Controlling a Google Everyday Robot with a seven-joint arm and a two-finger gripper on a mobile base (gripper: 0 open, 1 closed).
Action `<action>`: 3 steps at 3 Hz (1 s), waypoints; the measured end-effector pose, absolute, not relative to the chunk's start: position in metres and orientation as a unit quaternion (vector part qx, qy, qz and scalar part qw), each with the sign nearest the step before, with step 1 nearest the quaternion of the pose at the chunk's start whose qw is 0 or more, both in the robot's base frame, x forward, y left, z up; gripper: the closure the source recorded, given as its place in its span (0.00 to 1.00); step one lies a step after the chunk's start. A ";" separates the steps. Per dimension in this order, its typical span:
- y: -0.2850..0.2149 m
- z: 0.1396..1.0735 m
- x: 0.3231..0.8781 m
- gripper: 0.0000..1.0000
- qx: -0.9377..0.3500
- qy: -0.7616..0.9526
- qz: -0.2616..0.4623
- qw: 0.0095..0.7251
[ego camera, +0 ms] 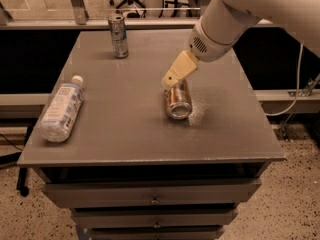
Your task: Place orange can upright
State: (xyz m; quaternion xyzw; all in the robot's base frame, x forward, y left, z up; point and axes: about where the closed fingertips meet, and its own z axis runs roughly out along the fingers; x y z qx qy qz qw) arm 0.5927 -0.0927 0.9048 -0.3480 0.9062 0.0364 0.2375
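Note:
The orange can (179,103) lies on its side near the middle of the grey table (125,129), with one silver end facing the front edge. My gripper (169,83) hangs from the white arm that comes in from the upper right. It is low over the can's far end, at or very near it. I cannot tell whether it touches the can.
A tall slim silver-blue can (118,35) stands upright at the back left. A clear plastic bottle (60,109) with a white cap lies on its side near the left edge. Drawers sit under the table top. A cable hangs at the right.

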 end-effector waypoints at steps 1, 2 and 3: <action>-0.066 0.897 0.616 0.00 -0.300 0.924 0.029 0.236; -0.047 0.891 0.627 0.00 -0.249 0.941 0.011 0.227; -0.039 0.888 0.626 0.00 -0.191 0.957 -0.015 0.216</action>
